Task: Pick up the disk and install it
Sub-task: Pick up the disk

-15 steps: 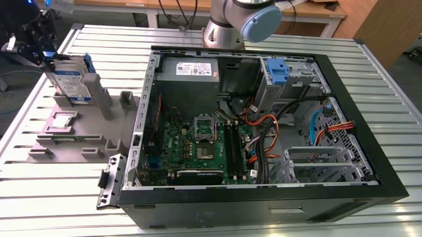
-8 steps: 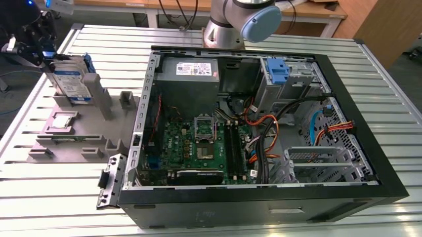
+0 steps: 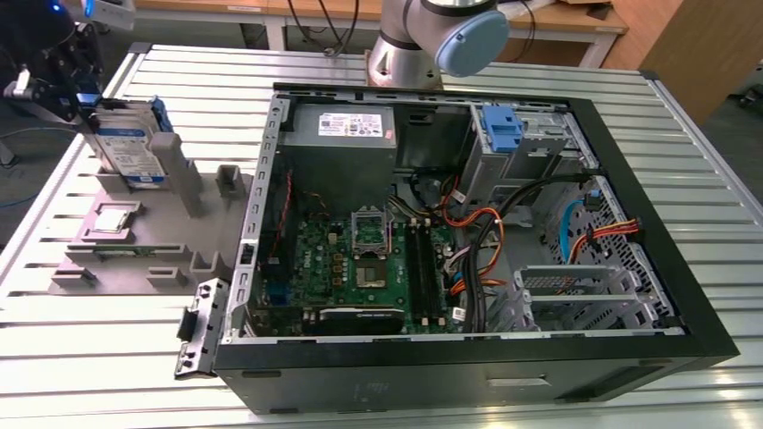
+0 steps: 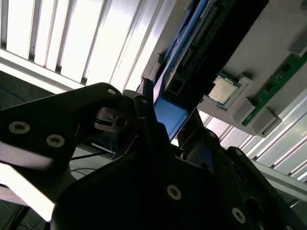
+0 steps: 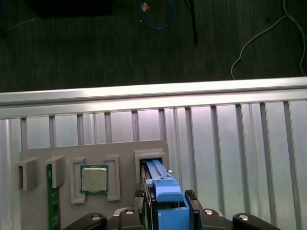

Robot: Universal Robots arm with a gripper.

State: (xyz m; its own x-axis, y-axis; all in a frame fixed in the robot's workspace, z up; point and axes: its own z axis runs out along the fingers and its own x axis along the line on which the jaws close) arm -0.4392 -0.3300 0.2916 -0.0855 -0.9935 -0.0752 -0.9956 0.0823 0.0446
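Robotics lab/workshop: ribbed alu bench (image 3: 691, 161), robot arm (image 3: 417, 45) mounted top centre, opened PC tower (image 3: 477, 223) mid-frame, grey parts jig (image 3: 143, 241) at left, wooden desks (image 3: 560, 18) along top edge.

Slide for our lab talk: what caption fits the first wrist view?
Gripper at the disk standing in a slot of the grey holder, CPU chip seated alongside.
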